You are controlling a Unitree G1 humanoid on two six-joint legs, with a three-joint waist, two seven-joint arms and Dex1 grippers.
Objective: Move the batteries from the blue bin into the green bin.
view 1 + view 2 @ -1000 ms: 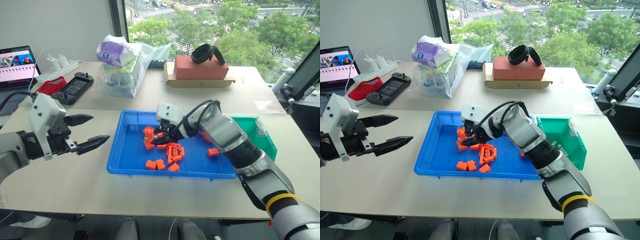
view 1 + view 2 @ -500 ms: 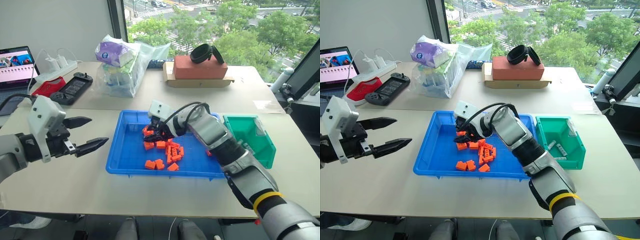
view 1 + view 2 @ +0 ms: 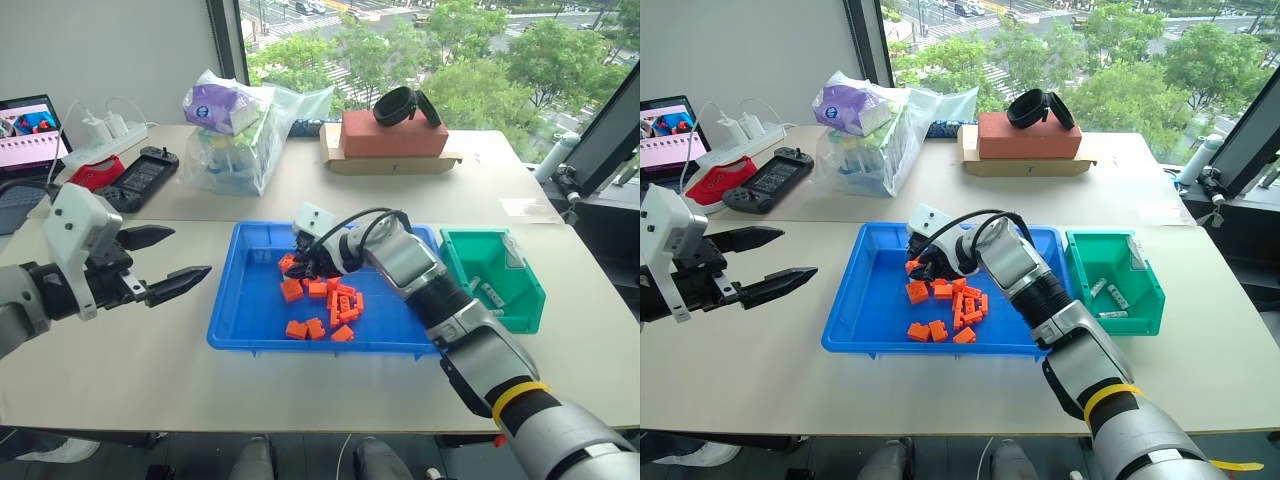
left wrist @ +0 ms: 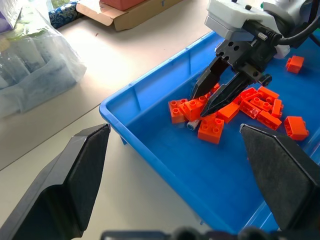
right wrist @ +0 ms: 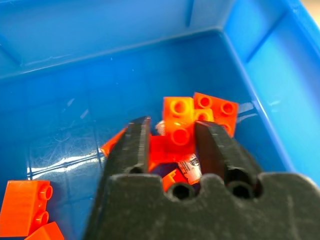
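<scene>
Right gripper (image 4: 206,102) (fingers nearly together) among orange blocks (image 4: 210,120) in blue bin (image 4: 150,145).

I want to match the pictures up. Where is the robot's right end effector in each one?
Left eye view: right end effector near centre, at the blocks.
Right eye view: slightly left of centre.
Left wrist view: tips down among the blocks.
Right wrist view: its own fingers, either side of a block.
Shared landmark: blue bin.
</scene>
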